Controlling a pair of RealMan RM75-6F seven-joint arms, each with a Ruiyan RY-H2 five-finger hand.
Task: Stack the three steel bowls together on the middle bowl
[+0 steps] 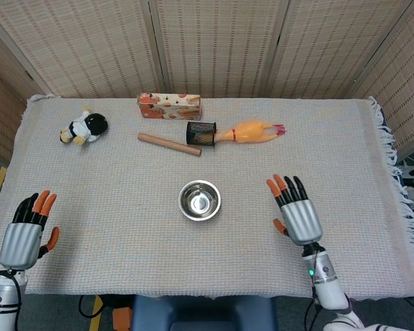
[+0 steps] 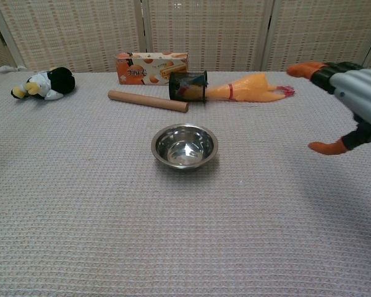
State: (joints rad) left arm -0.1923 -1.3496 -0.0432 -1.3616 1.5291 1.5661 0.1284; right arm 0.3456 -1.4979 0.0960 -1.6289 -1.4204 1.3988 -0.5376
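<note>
A steel bowl stack (image 1: 199, 200) sits in the middle of the table, seen in the chest view as one shiny bowl (image 2: 184, 146); how many bowls nest inside I cannot tell. My right hand (image 1: 296, 212) hovers to the right of it, well apart, fingers spread and holding nothing; its fingertips (image 2: 304, 68) enter the chest view from the right edge. My left hand (image 1: 25, 229) is at the table's near left corner, fingers apart and empty; the chest view does not show it.
At the back lie a biscuit box (image 1: 169, 106), a wooden rolling pin (image 1: 169, 144), a black mesh cup (image 1: 201, 133) on its side, a rubber chicken (image 1: 252, 131) and a plush penguin (image 1: 85, 127). A woven cloth (image 1: 331, 152) covers the table.
</note>
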